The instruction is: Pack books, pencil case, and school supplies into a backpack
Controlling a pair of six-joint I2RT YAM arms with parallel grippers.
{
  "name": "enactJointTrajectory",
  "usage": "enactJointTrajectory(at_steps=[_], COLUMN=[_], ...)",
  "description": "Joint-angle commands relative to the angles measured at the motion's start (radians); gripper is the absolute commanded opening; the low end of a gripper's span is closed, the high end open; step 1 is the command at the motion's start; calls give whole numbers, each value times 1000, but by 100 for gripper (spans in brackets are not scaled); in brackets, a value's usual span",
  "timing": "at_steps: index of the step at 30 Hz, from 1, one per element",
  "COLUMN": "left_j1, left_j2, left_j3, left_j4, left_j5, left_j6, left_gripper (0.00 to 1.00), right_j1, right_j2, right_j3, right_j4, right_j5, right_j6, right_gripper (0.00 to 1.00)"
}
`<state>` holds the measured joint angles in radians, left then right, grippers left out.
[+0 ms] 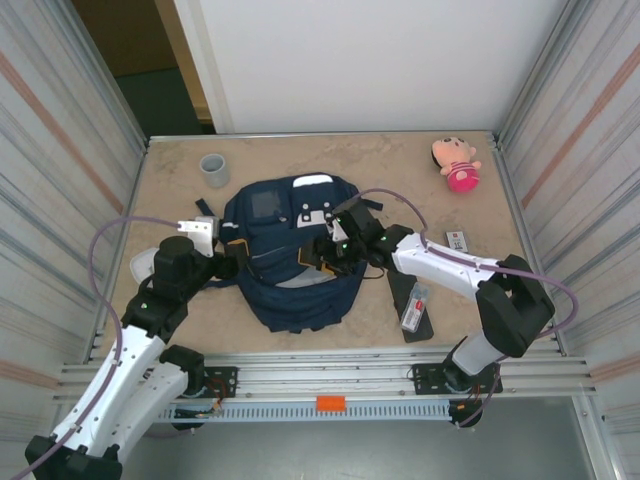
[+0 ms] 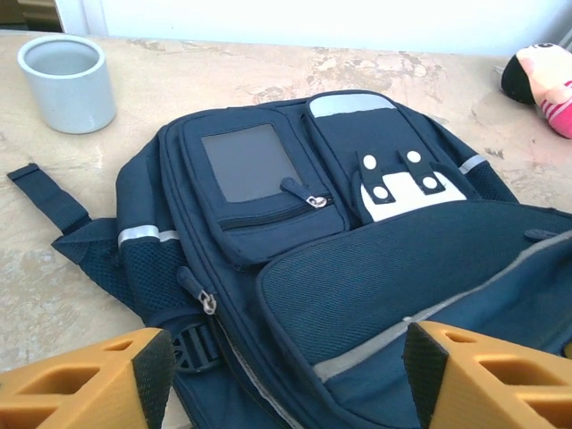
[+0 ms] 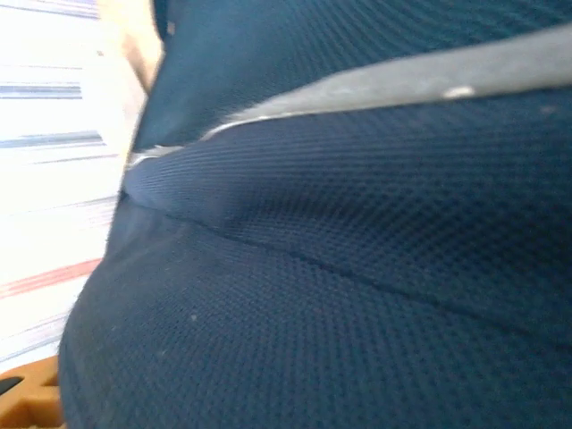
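Backpack (image 1: 285, 270) first, where is it? Kim asks.
Jo: Navy, lying flat mid-table, front pockets up, between the two arms.
Kim: Left gripper (image 2: 286, 362)?
Jo: Jaws spread wide, orange fingers (image 2: 98, 380) either side of the lower front panel, nothing pinched. Top view puts it at the bag's left edge.
Kim: Right gripper (image 1: 322, 252)?
Jo: Down on the bag's middle, wrist camera right up against blue mesh fabric. Its jaws stand part open; whether it has hold of anything, I cannot tell.
Kim: What's packed?
Jo: Not much, by the look. Black pencil case (image 1: 402, 288) lies on the table right of the bag, near but apart, with the whitish packet (image 1: 415, 306) resting on top of it. Both are left to go in. Book: can't tell whether it's inside already.
Kim: Zip?
Jo: Can't tell whether the main compartment is open.
Kim: Clutter?
Jo: Grey cup (image 1: 214, 169) beyond the bag, pink plush toy (image 1: 456, 163) in the far right corner, small white item with a red mark (image 1: 457, 240) by the right arm. Early-to-middle stage, I'd judge.
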<state>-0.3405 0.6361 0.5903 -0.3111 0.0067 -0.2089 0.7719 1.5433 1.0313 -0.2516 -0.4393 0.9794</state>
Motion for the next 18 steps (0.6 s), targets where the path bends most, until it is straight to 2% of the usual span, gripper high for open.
enactJointTrajectory(at_steps=[1, 7, 13, 18], left_j1=[0, 0, 0, -1], left_j2=[4, 37, 61, 74], left_j3=[-12, 1, 22, 34], left_j4=[0, 0, 7, 25], left_j5=[-28, -25, -3, 52], left_j6=[17, 43, 62, 38], left_gripper=[71, 71, 71, 71], right_j1=[-15, -31, -49, -110], right_j2=[-47, -55, -99, -149], right_j3=[46, 126, 208, 327], right_j4=[-188, -395, -587, -900], right_j5=[41, -8, -38, 87], right_j6=[-29, -70, -130, -272], right_gripper=[64, 73, 73, 71])
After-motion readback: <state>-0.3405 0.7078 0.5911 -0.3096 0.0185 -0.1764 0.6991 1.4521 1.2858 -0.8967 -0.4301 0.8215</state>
